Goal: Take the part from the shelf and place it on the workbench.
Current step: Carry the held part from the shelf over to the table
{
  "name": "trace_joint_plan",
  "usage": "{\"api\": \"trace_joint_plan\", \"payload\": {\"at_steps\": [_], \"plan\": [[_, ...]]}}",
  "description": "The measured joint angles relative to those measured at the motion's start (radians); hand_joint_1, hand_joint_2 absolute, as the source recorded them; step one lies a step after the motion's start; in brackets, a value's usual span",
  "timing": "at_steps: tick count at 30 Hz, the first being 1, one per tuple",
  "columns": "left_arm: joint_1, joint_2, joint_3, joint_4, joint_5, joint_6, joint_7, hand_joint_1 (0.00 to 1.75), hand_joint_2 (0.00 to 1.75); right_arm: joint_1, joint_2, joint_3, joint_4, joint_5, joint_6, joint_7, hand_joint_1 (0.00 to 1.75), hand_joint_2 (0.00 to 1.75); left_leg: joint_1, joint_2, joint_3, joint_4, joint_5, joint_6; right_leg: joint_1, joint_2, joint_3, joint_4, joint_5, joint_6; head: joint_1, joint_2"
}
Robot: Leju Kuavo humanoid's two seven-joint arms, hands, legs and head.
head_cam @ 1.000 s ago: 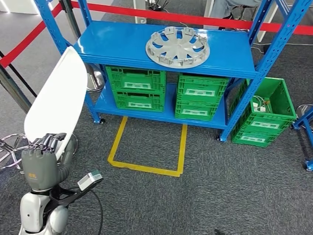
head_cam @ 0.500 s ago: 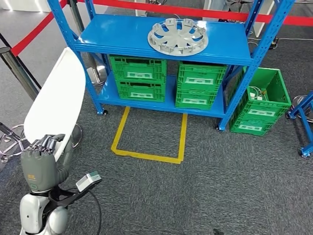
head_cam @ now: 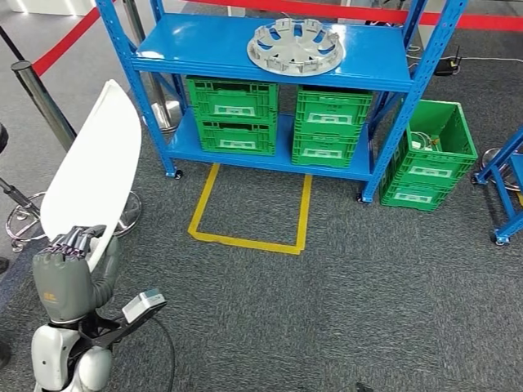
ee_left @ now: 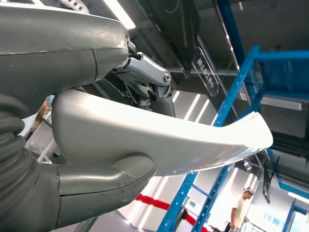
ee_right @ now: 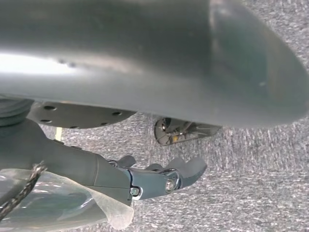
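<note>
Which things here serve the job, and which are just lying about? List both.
Job: white panel, gripped by the left hand; blue shelf.

Lying about: grey wheel cover on the shelf top, green crates beneath, green crate on the floor, yellow floor tape.

The part (head_cam: 92,175) in the left hand (head_cam: 68,273) is showing plain white, with a silvery shine in the left wrist view. The left hand is looking grey, with darker fingers (head_cam: 73,239). The shelf (head_cam: 271,57) is shining bright blue. On its top board a hubcap (head_cam: 295,45) is showing pale silver-grey, with a pattern of spokes. The four crates (head_cam: 231,102) under it are showing green with a ribbed pattern and pale labels, and the open crate (head_cam: 428,159) beside the shelf is green too. The carpet (head_cam: 346,310) is looking dark grey and speckled. A square of tape (head_cam: 250,208) on it is showing yellow. The barrier belt (head_cam: 61,41) is running red.
</note>
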Motion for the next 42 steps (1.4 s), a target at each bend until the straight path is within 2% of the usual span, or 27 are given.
{"api": "trace_joint_plan", "payload": {"at_steps": [2,3,4,6,7,8,10,11,12,14,15,17,18,20,22,23,25,26,27,29,31,33,34,38,39,40,42], "plan": [[0.0,0.0,0.0,0.0,0.005,0.0,-0.001,1.75,1.75,0.001,0.0,0.006,0.0,-0.004,-0.001,0.0,0.0,0.0,0.0,0.003,-0.016,-0.009,0.017,0.013,-0.003,0.001,-0.01,-0.001,0.008,0.013,-0.001,0.0],[0.0,0.0,0.0,0.0,0.007,0.0,-0.001,1.75,1.75,0.001,0.0,0.009,0.001,-0.006,-0.002,0.0,0.0,0.0,0.001,0.006,-0.028,-0.011,0.03,0.021,-0.004,0.003,-0.019,0.011,-0.015,0.019,0.0,0.0],[0.0,0.0,-0.001,0.0,0.008,0.0,-0.001,1.75,1.75,0.002,0.0,0.013,0.001,-0.008,-0.002,0.0,0.0,0.0,0.003,0.008,-0.043,-0.013,0.044,0.028,-0.005,0.005,-0.032,0.041,-0.057,0.024,0.001,0.0],[0.0,0.0,-0.001,0.001,0.011,0.0,-0.001,1.75,1.75,0.001,0.0,0.02,0.001,-0.011,-0.002,0.0,0.0,0.0,0.003,0.01,-0.077,-0.013,0.071,0.037,-0.007,0.008,-0.063,0.156,-0.164,0.033,0.004,0.0],[0.001,0.0,-0.002,0.001,0.012,0.0,-0.001,1.75,1.75,0.001,0.0,0.023,0.001,-0.013,-0.003,0.0,0.0,0.0,0.002,0.01,-0.095,-0.012,0.085,0.037,-0.007,0.008,-0.074,0.22,-0.193,0.036,0.003,0.0],[0.001,0.0,-0.002,0.002,0.013,0.0,-0.002,1.75,1.75,0.0,0.0,0.025,0.001,-0.014,-0.003,0.0,0.0,0.0,0.002,0.01,-0.114,-0.01,0.099,0.036,-0.007,0.008,-0.074,0.267,-0.194,0.038,0.003,0.0],[0.002,0.0,-0.003,0.003,0.014,0.0,-0.003,1.75,1.75,0.0,0.0,0.03,0.001,-0.017,-0.003,0.0,0.0,0.0,0.002,0.011,-0.153,-0.004,0.125,0.031,-0.007,0.008,-0.033,0.269,-0.134,0.039,0.003,0.0],[0.002,0.0,-0.003,0.003,0.015,0.0,-0.004,1.75,1.75,-0.001,0.0,0.032,0.001,-0.018,-0.003,0.0,0.0,0.0,0.002,0.011,-0.17,0.001,0.137,0.028,-0.008,0.008,0.013,0.219,-0.106,0.038,0.004,0.0],[0.002,0.0,-0.004,0.003,0.015,0.0,-0.004,1.75,1.75,-0.003,0.0,0.034,0.001,-0.018,-0.003,0.0,0.0,0.0,0.001,0.01,-0.184,0.007,0.147,0.024,-0.007,0.009,0.076,0.142,-0.099,0.036,0.004,0.0],[0.002,0.0,-0.005,0.003,0.015,0.0,-0.006,1.75,1.75,-0.007,0.0,0.038,0.001,-0.02,-0.003,-0.001,0.0,0.0,-0.001,0.01,-0.201,0.016,0.167,0.015,-0.005,0.011,0.176,-0.005,-0.129,0.025,0.005,0.0],[0.002,0.0,-0.005,0.003,0.015,0.0,-0.007,1.75,1.75,-0.008,0.0,0.04,0.001,-0.021,-0.003,-0.001,0.0,0.0,-0.001,0.01,-0.205,0.017,0.177,0.009,-0.002,0.012,0.197,-0.043,-0.143,0.019,0.005,0.0],[0.003,0.001,-0.006,0.003,0.016,0.0,-0.009,1.75,1.75,-0.007,0.0,0.045,0.001,-0.025,-0.003,-0.001,0.0,0.0,0.002,0.009,-0.212,0.015,0.192,-0.003,-0.001,0.01,0.184,-0.052,-0.135,0.002,0.005,0.0],[0.004,0.002,-0.007,0.004,0.016,0.0,-0.009,1.75,1.75,-0.006,0.001,0.047,0.001,-0.027,-0.003,-0.001,0.0,0.0,0.003,0.007,-0.218,0.023,0.175,-0.009,-0.002,0.007,0.173,-0.052,-0.124,-0.007,0.004,0.0],[0.006,0.003,-0.007,0.004,0.017,0.0,-0.01,1.75,1.75,-0.005,0.002,0.049,0.001,-0.031,-0.003,0.0,0.0,0.0,0.007,0.004,-0.234,0.094,0.077,-0.019,-0.004,0.002,0.145,-0.051,-0.098,-0.021,0.0,0.0],[0.006,0.003,-0.007,0.005,0.018,0.0,-0.01,1.75,1.75,-0.005,0.002,0.051,0.001,-0.032,-0.003,0.0,0.0,0.0,0.009,0.004,-0.246,0.219,-0.025,-0.026,-0.002,0.0,0.115,-0.047,-0.072,-0.025,-0.004,0.0],[0.006,0.003,-0.007,0.005,0.019,0.0,-0.01,1.75,1.75,-0.006,0.002,0.052,0.001,-0.032,-0.003,0.0,0.0,0.0,0.01,0.004,-0.245,0.272,-0.04,-0.027,-0.001,-0.001,0.098,-0.042,-0.059,-0.026,-0.003,0.0],[0.006,0.003,-0.007,0.006,0.019,0.0,-0.009,1.75,1.75,-0.006,0.002,0.054,0.001,-0.032,-0.003,0.0,0.0,0.0,0.009,0.004,-0.212,0.3,0.003,-0.024,0.001,-0.001,0.056,-0.028,-0.035,-0.024,-0.004,0.0],[0.006,0.003,-0.008,0.006,0.018,0.0,-0.008,1.75,1.75,-0.006,0.002,0.054,0.001,-0.033,-0.003,0.0,0.0,0.0,0.009,0.003,-0.173,0.264,0.035,-0.019,0.002,-0.001,0.034,-0.02,-0.025,-0.022,-0.004,0.0],[0.006,0.004,-0.008,0.006,0.019,0.0,-0.006,1.75,1.75,-0.006,0.002,0.054,0.001,-0.034,-0.003,0.0,0.0,0.0,0.007,0.003,-0.121,0.198,0.044,-0.011,0.004,0.0,0.016,-0.012,-0.016,-0.019,-0.004,0.0],[0.005,0.007,-0.014,0.006,0.035,0.0,0.001,1.75,1.75,-0.006,0.002,0.056,0.001,-0.038,-0.003,0.0,0.0,0.0,0.002,0.002,-0.024,0.051,0.013,0.003,0.005,0.001,-0.004,-0.004,-0.001,-0.01,-0.003,0.0],[0.005,0.017,-0.03,0.007,0.073,0.0,0.014,1.75,1.75,-0.006,0.002,0.058,0.001,-0.044,-0.003,-0.002,0.0,0.0,-0.004,0.003,0.008,-0.013,-0.009,0.012,0.002,0.001,-0.008,-0.005,0.015,0.001,-0.003,0.0],[0.004,0.03,-0.051,0.009,0.105,0.0,0.031,1.75,1.75,-0.006,0.002,0.062,0.001,-0.05,-0.003,-0.004,0.0,0.0,-0.004,0.006,-0.003,-0.019,0.01,0.023,-0.003,0.003,-0.017,-0.001,0.017,0.013,-0.003,0.0],[0.004,0.035,-0.06,0.009,0.113,0.0,0.038,1.75,1.75,-0.006,0.002,0.064,0.001,-0.052,-0.003,-0.005,0.0,0.0,-0.002,0.008,-0.011,-0.022,0.022,0.03,-0.004,0.005,-0.029,0.02,-0.003,0.019,-0.002,0.0],[0.007,0.048,-0.085,0.012,0.114,0.0,0.05,1.75,1.75,-0.006,0.002,0.072,0.001,-0.055,-0.003,-0.008,0.0,0.0,-0.001,0.01,-0.064,-0.02,0.064,0.038,-0.006,0.009,-0.112,0.254,-0.157,0.035,0.003,0.0],[0.007,0.052,-0.089,0.013,0.113,0.0,0.053,1.75,1.75,-0.005,0.002,0.073,0.001,-0.055,-0.003,-0.008,0.0,0.0,-0.001,0.01,-0.077,-0.018,0.072,0.036,-0.007,0.009,-0.108,0.279,-0.167,0.037,0.002,0.0],[0.008,0.055,-0.092,0.014,0.111,0.0,0.055,1.75,1.75,-0.005,0.002,0.075,0.002,-0.055,-0.004,-0.008,0.0,0.0,-0.001,0.011,-0.088,-0.016,0.079,0.034,-0.007,0.009,-0.086,0.265,-0.16,0.038,0.003,0.0],[0.01,0.06,-0.098,0.015,0.108,0.0,0.059,1.75,1.75,-0.005,0.002,0.078,0.002,-0.055,-0.005,-0.008,0.0,0.0,0.0,0.011,-0.104,-0.009,0.089,0.027,-0.01,0.008,0.013,0.134,-0.115,0.038,0.003,0.0]]}}
